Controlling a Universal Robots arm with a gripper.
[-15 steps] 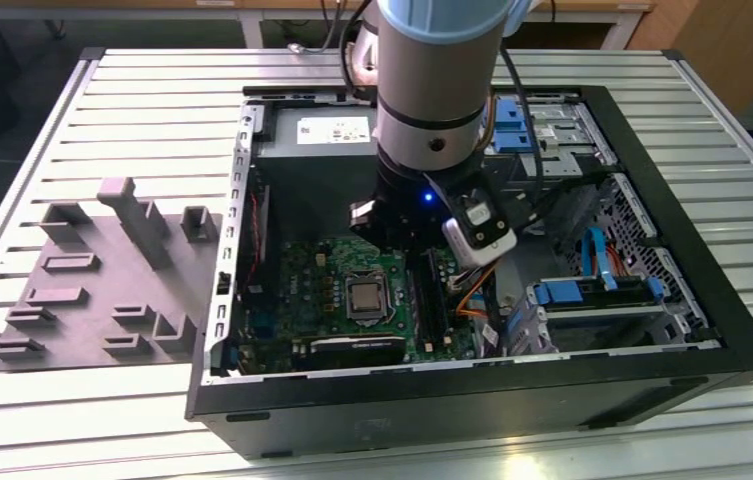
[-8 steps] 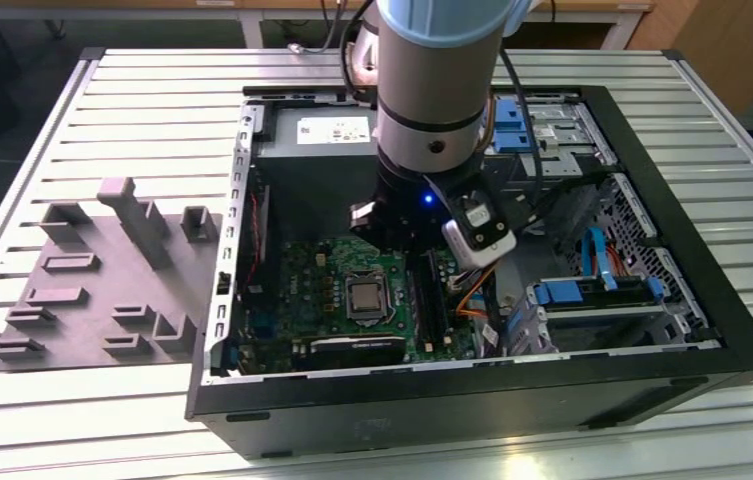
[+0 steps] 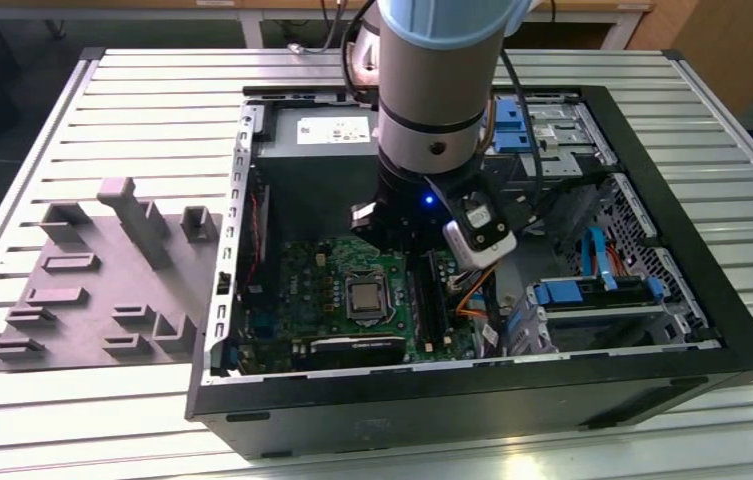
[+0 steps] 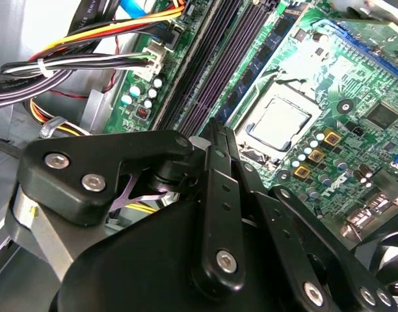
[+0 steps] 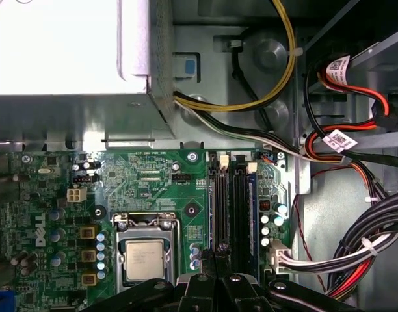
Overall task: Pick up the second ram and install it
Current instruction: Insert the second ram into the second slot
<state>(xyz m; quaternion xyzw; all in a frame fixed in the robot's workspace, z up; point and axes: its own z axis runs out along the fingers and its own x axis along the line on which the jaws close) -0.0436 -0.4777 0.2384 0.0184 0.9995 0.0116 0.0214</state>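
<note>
My gripper (image 3: 410, 245) hangs inside the open computer case (image 3: 696, 340), low over the green motherboard (image 5: 147, 185). In both wrist views its two thin black fingers (image 4: 212, 195) stand together, shut, with nothing showing between them. The tips (image 5: 220, 249) sit right over the row of long dark memory slots (image 4: 212, 71) beside the silver processor (image 5: 144, 259). A long dark stick with a blue-green edge, which looks like the second ram (image 5: 246, 208), is seated in the slots next to the tips. I cannot tell whether the tips touch it.
A pale grey moulded tray (image 3: 103, 290) with upright blocks lies on the slatted table at the exterior view's left. Bundled cables (image 5: 355, 253) run close beside the slots. The silver power supply (image 5: 69, 45) and blue-tabbed drive bays (image 3: 590, 295) crowd the case.
</note>
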